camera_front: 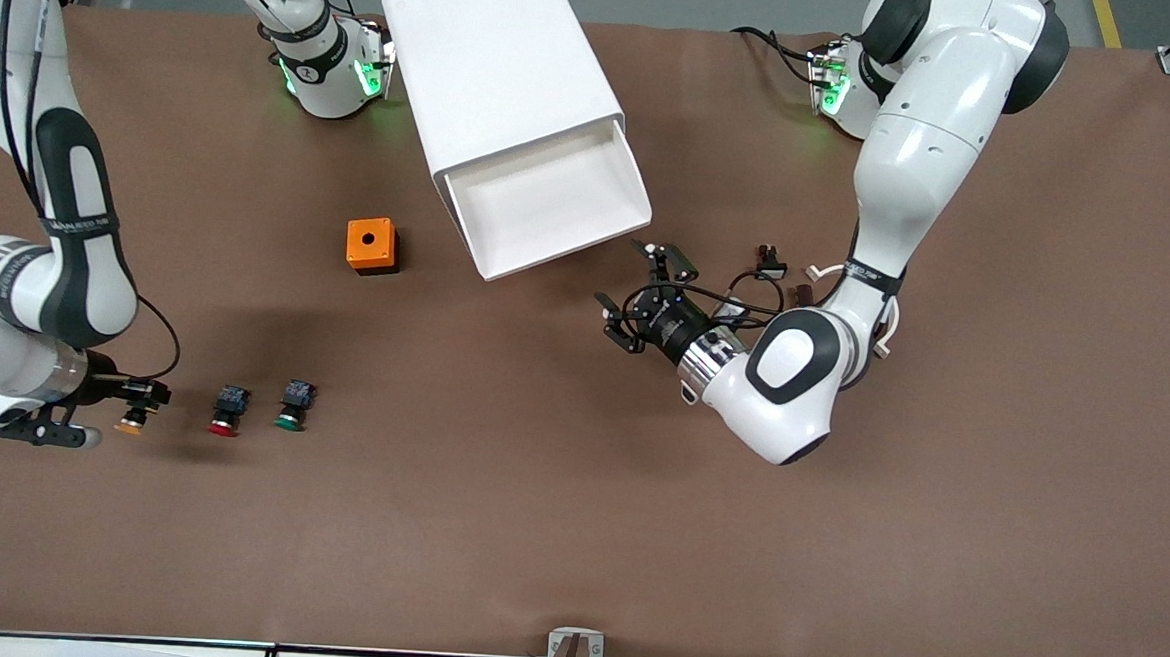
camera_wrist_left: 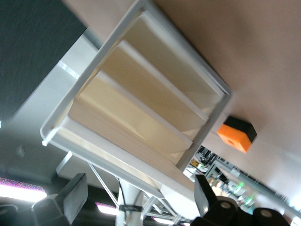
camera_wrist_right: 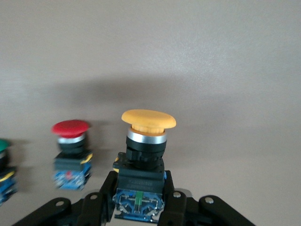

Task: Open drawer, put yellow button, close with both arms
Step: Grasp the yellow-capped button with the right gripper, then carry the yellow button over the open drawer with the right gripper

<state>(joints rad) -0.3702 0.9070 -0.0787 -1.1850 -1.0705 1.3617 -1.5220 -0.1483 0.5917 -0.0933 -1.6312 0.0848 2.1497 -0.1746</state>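
Brown table [camera_front: 535,526], right hand [camera_wrist_right: 139,207] clamped on yellow button [camera_wrist_right: 148,121], left hand [camera_front: 642,296] wide before drawer [camera_front: 552,202].

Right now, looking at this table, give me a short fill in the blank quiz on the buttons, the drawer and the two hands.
1. The right hand is shut on the button with the ____ cap.
2. The top drawer of the white cabinet is pulled ____.
3. Between the yellow button and the green button lies the ____ button.
4. The left hand, fingers apart, hangs over the table in front of the ____.

Missing words: yellow; open; red; drawer
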